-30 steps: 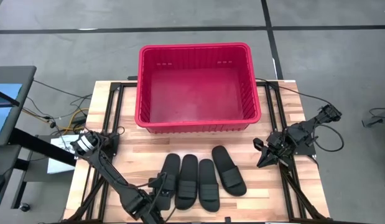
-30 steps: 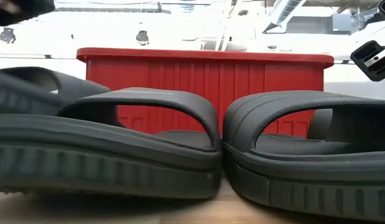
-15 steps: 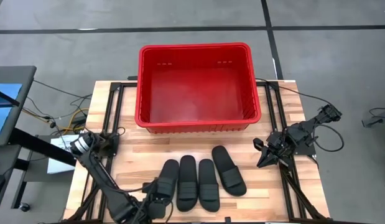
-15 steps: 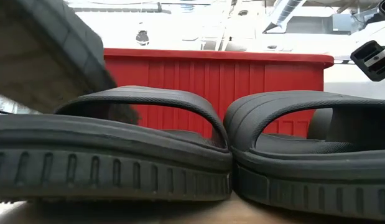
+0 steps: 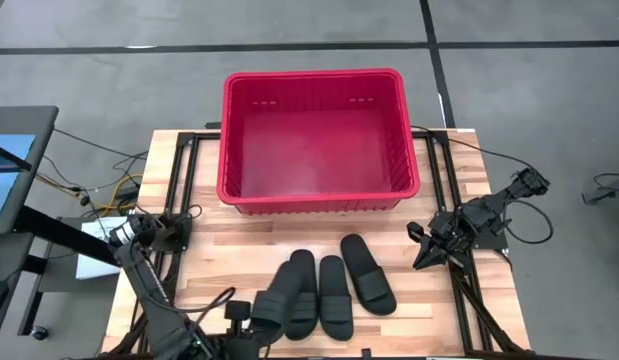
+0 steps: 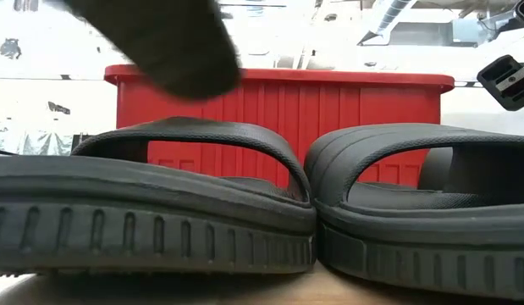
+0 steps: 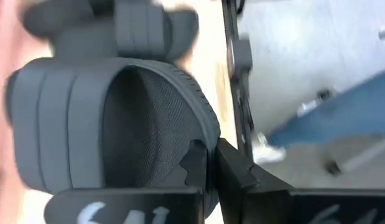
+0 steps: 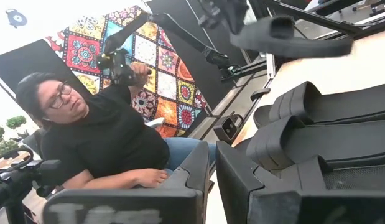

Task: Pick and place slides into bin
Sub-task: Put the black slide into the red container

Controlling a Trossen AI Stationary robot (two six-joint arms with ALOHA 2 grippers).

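The red bin [image 5: 314, 190] stands at the table's far middle. Three black slides [image 5: 334, 295] lie side by side on their soles near the front edge; they also show in the low view [image 6: 151, 212]. My left gripper [image 5: 249, 313] is near the front edge, left of them, shut on the fourth slide [image 5: 281, 293], which is in the air; it also shows in the low view [image 6: 160, 51] and the right wrist view [image 8: 292, 34]. My right gripper [image 5: 419, 252] waits, shut and empty, by the table's right side. My left gripper pinches the rim of the slide's sole [image 7: 201, 134] between its two fingers, at the slide's near end beside the footbed. The fingers come from the table's near left and lie along the slide. The slide is lifted clear, tilted, its free end toward the bin.
Bare wooden table lies between the slides and the bin [image 5: 289, 235]. Black frame rails run along both sides of the table [image 5: 184, 190]. A person sits beyond the table in the right wrist view [image 8: 99, 143].
My left gripper, shut on the leftmost slide, has gone up and toward the table's near edge. The slide has risen off the table, tipped, and now hangs partly over the slide beside it. That neighbouring slide has shifted slightly; the other two have stayed put.
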